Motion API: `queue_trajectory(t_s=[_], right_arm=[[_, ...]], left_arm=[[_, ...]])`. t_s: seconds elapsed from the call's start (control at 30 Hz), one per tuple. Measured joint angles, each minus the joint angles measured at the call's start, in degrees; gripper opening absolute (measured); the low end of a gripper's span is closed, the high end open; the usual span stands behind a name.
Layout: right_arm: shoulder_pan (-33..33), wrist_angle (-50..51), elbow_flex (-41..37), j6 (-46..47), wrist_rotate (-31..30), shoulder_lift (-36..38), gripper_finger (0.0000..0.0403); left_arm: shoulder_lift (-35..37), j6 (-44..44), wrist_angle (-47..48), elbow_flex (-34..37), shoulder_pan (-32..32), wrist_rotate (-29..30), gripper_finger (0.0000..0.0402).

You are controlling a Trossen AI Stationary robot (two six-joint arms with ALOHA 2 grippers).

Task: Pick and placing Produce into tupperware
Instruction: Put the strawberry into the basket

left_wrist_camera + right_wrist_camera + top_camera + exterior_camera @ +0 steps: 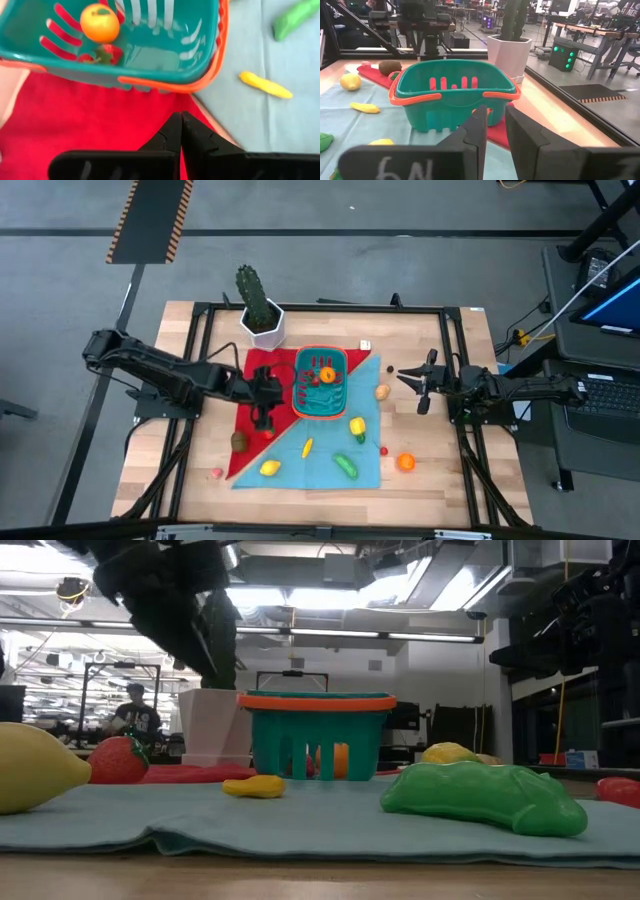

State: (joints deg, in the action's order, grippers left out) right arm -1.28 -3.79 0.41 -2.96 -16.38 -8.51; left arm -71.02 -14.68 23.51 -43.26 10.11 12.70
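The teal tupperware (320,383) with an orange-red rim stands on a red and light-blue cloth; an orange (100,22) and a red strawberry (102,54) lie inside it. My left gripper (180,131) (270,400) is shut and empty, above the red cloth just left of the tupperware. My right gripper (493,131) (414,388) is open and empty, right of the tupperware, facing it. Loose produce lies on the cloth: a yellow banana (307,447), a lemon (269,468), a green cucumber (346,466), a yellow pepper (357,426), a strawberry (268,433) and a kiwi (239,440).
A cactus in a white pot (260,315) stands behind the tupperware at the far left. An orange (406,462), a brown piece (382,391) and a small red piece (217,473) lie on the bare wood. A black frame rims the table.
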Motion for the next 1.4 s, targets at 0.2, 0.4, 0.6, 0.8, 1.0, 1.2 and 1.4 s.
queue_trajectory(t_s=[0.2, 0.4, 0.6, 0.8, 1.0, 1.2, 1.4], right_arm=[[0.00, -0.02, 0.01, 0.23, 0.00, 0.00, 0.0073], [0.00, -0.02, 0.00, 0.37, 0.00, 0.00, 0.0073], [0.00, -0.02, 0.00, 1.03, 0.00, 0.00, 0.0073], [0.00, -0.02, 0.00, 1.03, 0.00, 0.00, 0.0073], [0.00, -0.02, 0.00, 1.03, 0.00, 0.02, 0.0073], [0.00, -0.04, 0.01, 1.01, 0.00, 0.02, 0.0073], [-0.01, -0.05, 0.01, 1.18, -0.01, 0.02, 0.0073]], left_arm=[[-0.02, -0.69, -0.06, 0.89, 1.40, -0.21, 0.0023], [-0.02, -4.88, 1.29, 0.89, 1.55, 0.05, 0.0070], [-0.04, -6.27, 3.87, 0.89, 1.55, 0.53, 0.0158], [-0.05, -7.73, 6.09, 0.89, 1.56, 0.71, 0.0224], [-0.07, -11.31, 6.58, 0.89, 2.44, 0.16, 0.0232], [-0.07, -23.16, 10.96, 0.91, 5.24, 0.88, 0.0230], [-0.07, -32.76, 10.82, 0.91, 12.10, 5.36, 0.0229]])
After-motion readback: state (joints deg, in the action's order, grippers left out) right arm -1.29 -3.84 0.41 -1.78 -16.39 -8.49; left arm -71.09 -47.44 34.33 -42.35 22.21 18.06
